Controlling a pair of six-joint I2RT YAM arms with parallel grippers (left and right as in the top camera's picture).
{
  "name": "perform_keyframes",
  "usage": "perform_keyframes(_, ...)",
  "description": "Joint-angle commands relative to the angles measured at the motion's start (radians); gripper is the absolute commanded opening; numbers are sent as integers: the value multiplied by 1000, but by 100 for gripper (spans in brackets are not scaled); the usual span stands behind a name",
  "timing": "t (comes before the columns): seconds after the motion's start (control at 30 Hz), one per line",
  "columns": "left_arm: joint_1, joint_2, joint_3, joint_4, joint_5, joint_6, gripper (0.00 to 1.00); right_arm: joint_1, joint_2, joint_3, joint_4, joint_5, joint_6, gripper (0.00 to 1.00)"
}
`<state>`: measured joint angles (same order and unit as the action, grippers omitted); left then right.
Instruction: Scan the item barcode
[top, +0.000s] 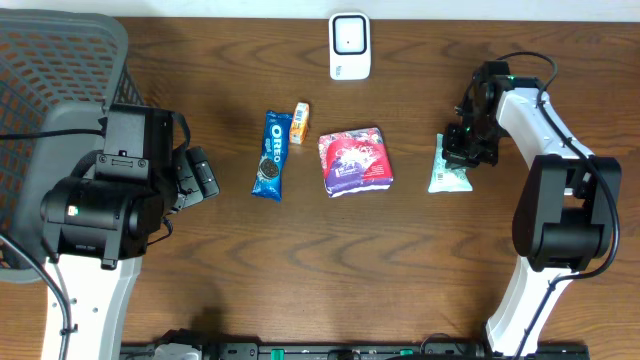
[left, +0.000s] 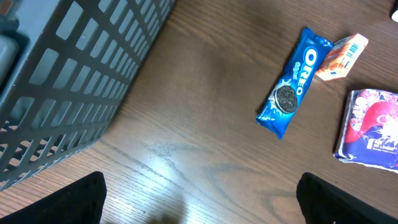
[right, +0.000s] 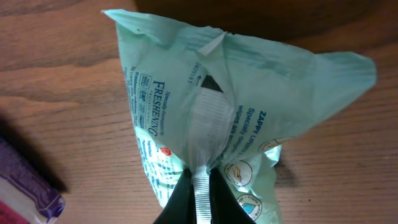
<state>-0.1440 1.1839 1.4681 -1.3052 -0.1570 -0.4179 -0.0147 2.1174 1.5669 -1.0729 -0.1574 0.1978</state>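
Note:
A pale green wipes packet (top: 450, 172) lies at the right of the table, and my right gripper (top: 466, 146) is shut on its crimped seam. In the right wrist view the packet (right: 249, 106) bulges up from the pinched seam between the black fingers (right: 180, 199). The white barcode scanner (top: 350, 46) stands at the back edge, centre. My left gripper (top: 200, 176) hovers open at the left, its fingertips (left: 68, 202) wide apart over bare wood. A blue Oreo pack (top: 271, 155), a small orange box (top: 298, 122) and a purple-red packet (top: 355, 160) lie mid-table.
A grey mesh basket (top: 50, 75) fills the back-left corner, and its wall (left: 68, 81) shows close to the left wrist camera. The Oreo pack (left: 291, 90), orange box (left: 341, 57) and purple-red packet (left: 372, 127) lie to the right of the left gripper.

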Motion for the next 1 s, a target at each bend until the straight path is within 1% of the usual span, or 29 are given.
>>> perform_keyframes(0.0,5,6,9,-4,-11,6,98,9,37,-8,4,130,34,7)
perform_keyframes(0.07,5,6,9,-4,-11,6,98,9,37,17,10,130,34,13)
perform_keyframes(0.13,5,6,9,-4,-11,6,98,9,37,47,37,130,28,14)
perform_keyframes(0.2,5,6,9,-4,-11,6,98,10,37,67,110,99,-19,14)
perform_keyframes(0.23,5,6,9,-4,-11,6,98,10,37,71,137,96,-24,17)
perform_keyframes(0.3,5,6,9,-4,-11,6,98,11,37,86,157,99,-23,19)
perform_keyframes(0.47,5,6,9,-4,-11,6,98,6,37,213,55,111,-23,19)
perform_keyframes(0.6,5,6,9,-4,-11,6,98,8,37,330,-77,106,-23,21)
perform_keyframes(0.67,5,6,9,-4,-11,6,98,13,37,352,-128,95,-23,23)
perform_keyframes(0.8,5,6,9,-4,-11,6,98,28,41,320,-172,69,-23,23)
perform_keyframes(0.9,5,6,9,-4,-11,6,98,42,42,242,-141,32,-23,24)
perform_keyframes(0.97,5,6,9,-4,-11,6,98,57,42,156,-101,21,-16,24)
